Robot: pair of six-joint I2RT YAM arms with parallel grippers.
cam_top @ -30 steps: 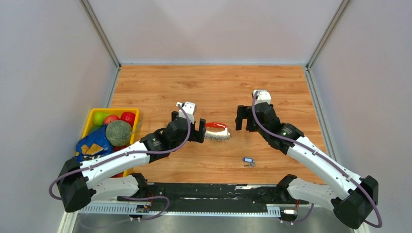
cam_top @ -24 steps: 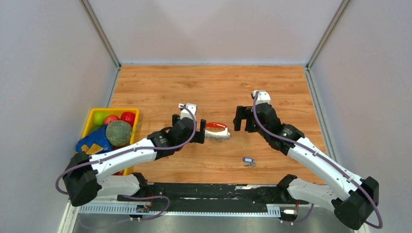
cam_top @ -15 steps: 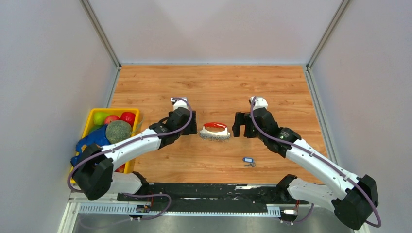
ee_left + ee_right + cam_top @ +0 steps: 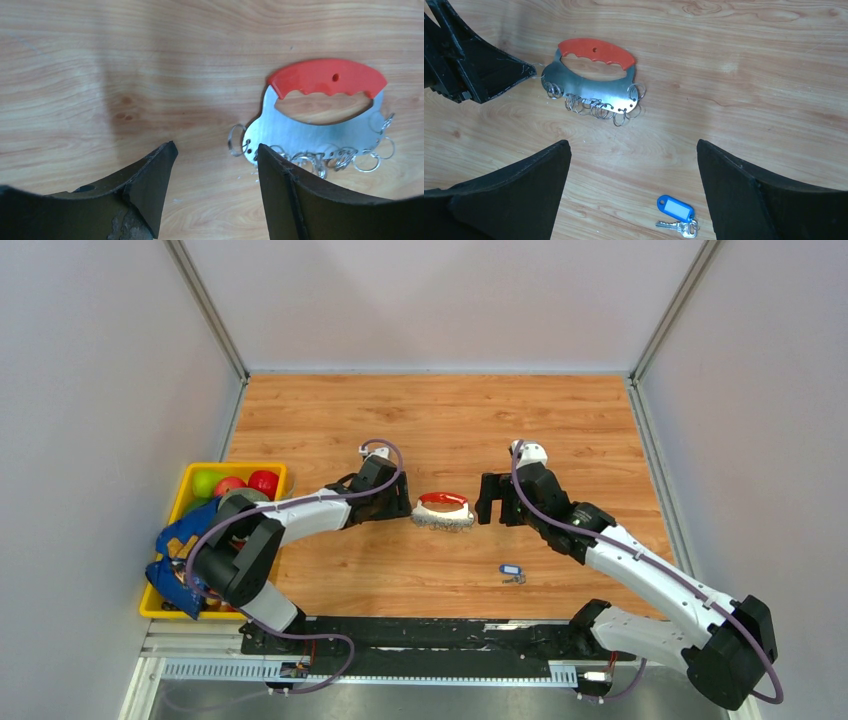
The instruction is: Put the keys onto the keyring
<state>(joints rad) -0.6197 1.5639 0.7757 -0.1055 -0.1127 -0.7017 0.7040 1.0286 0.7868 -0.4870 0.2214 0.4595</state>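
Red keyring (image 4: 325, 107), just beside left jaws

Both arms (image 4: 640, 565) are built of white links, black joints and purple cables (image 4: 772, 662), with the left gripper (image 4: 405, 505) and right gripper (image 4: 482, 502) fingered in black.

A wooden table (image 4: 440, 420) holds a keyring (image 4: 443, 510) at its middle, keys (image 4: 512, 572) nearer the front and well apart, and a yellow bin (image 4: 230, 467), seemingly at its left edge.

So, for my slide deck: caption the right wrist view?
Open right fingers over the table: blue-tagged keys near, red-handled keyring beyond.
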